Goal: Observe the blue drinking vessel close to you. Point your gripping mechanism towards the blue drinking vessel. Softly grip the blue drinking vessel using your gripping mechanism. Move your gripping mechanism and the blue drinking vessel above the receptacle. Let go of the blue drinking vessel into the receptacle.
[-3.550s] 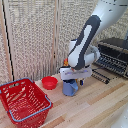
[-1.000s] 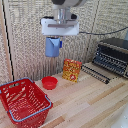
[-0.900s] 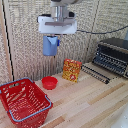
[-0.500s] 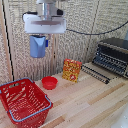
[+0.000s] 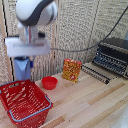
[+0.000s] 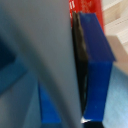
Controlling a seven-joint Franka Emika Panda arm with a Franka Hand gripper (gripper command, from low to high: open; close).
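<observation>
Exterior view: gripping mechanism (image 5: pixel 23 64) hangs high off the table with the blue drinking vessel (image 5: pixel 21 69) under it. Fingers closed onto the mug, which hangs clear of everything, nothing supporting it from below. Mug sits above the far edge of the receptacle (image 5: pixel 29 111), toward the exterior view's left, but not plainly over the middle of the basket opening. Small red bowl (image 5: pixel 49 82) is just beside the basket on the exterior view's right; orange box (image 5: pixel 71 70) and black toaster oven (image 5: pixel 113 57) stand further right on the wooden table (image 5: pixel 95 105), well apart from the action.

Wrist view: blurred and very close. A dark finger pad (image 6: pixel 81 65) is pressed against a blue surface, which I take to be the mug handle (image 6: pixel 97 60). A strip of red behind it, probably basket lattice; can't tell more. Jaw gap not readable here beyond being narrow and occupied.

Judgement: step in hand is the carry, grasp done, release not yet. Next move calls for centring the mug over the basket interior, coming down some to shorten the drop, then opening. Risks: mug clips the rim or bounces out if released from this height.
</observation>
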